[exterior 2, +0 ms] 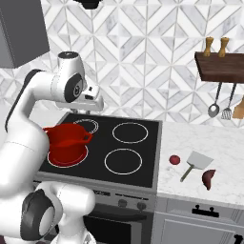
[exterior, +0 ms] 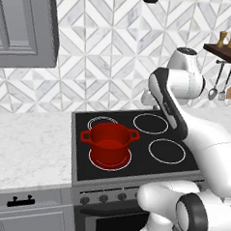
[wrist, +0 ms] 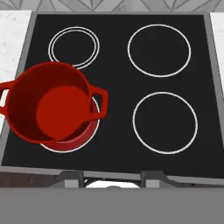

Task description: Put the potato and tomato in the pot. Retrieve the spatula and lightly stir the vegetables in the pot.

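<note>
Red and empty, the pot [wrist: 50, 107] is seen at the left of the hand view, on the stove's [wrist: 118, 78] front-left ring. Tomato [exterior 2: 175, 159], spatula [exterior 2: 196, 162] and potato [exterior 2: 208, 178] are seen on the counter [exterior 2: 224, 143] at the right base view's lower right. Nothing is held by the gripper [wrist: 113, 180]; its width cannot be told. The first step is judged pending: a reach rightward is called for.

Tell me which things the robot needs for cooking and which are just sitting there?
Needed for the job:
- red pot, nothing inside yet
- tomato on the counter
- potato on the counter
- spatula lying between them

Just sitting there:
- ladle and two other utensils hanging under the shelf
- two brown shakers on the shelf
</note>
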